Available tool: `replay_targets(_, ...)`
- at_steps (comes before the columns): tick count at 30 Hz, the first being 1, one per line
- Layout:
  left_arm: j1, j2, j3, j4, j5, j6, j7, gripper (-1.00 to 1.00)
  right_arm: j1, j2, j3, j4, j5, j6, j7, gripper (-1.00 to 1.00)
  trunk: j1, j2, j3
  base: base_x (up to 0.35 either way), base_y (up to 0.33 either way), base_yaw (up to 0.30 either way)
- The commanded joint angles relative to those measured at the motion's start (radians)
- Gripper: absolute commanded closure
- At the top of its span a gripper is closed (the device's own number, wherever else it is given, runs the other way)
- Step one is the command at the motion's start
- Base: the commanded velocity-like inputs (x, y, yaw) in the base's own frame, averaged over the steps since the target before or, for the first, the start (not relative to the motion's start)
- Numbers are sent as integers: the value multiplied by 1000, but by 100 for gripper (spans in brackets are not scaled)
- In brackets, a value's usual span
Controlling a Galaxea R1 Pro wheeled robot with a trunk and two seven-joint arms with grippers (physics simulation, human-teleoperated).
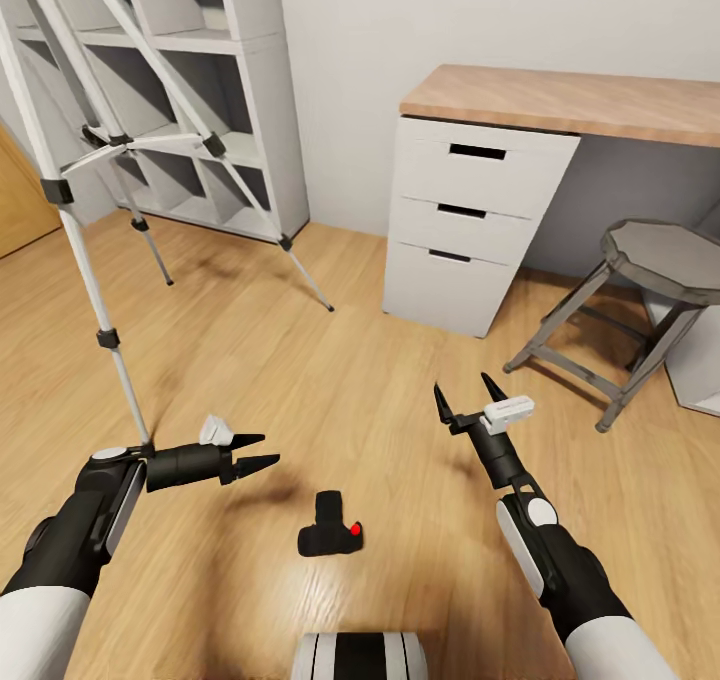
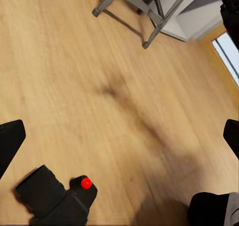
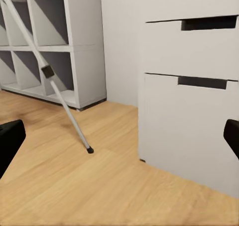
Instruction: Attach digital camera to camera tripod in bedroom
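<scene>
The camera [image 1: 331, 537] lies on the wood floor [image 1: 300, 380] between the two arms, red dot up, close in front of the robot. The left gripper [image 1: 258, 452] hovers just beside it, jaws spread and empty; the right gripper [image 1: 467, 397] points up and away, jaws also spread. The tripod [image 1: 95, 160] stands at the left before the shelf [image 1: 230, 90]. A drawer unit [image 1: 470, 225] and stool [image 1: 650, 280] stand to the right.

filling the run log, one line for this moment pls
digital camera on floor, ungrasped | left gripper open, empty | right gripper open, empty | camera tripod standing, bare
</scene>
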Motion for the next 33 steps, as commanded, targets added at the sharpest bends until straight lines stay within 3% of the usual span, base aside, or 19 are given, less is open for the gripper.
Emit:
replay_targets(1, 0, 0, 1, 0, 1, 10, -4, -100, -1, -1, 2, 1, -11, -2, 6, -100, 0, -1, -5, 0, 0, 0)
replay_targets(19, 0, -1, 0, -1, 1, 10, -3, -100, -1, -1, 2, 1, -10, -2, 7, -100, 8, -5, -74, 0, 0, 0)
replay_targets(26, 0, 0, 48, -45, 1, 14, -11, -100, 0, -1, 2, 0, -9, -8, 7, -100, 11, -6, -101, 0, 0, 0)
replay_targets(33, 0, 0, 66, -130, 1, 20, -15, -100, 1, -1, 2, 0, -9, -67, 6, -100, 15, -8, -128, 0, 0, 0)
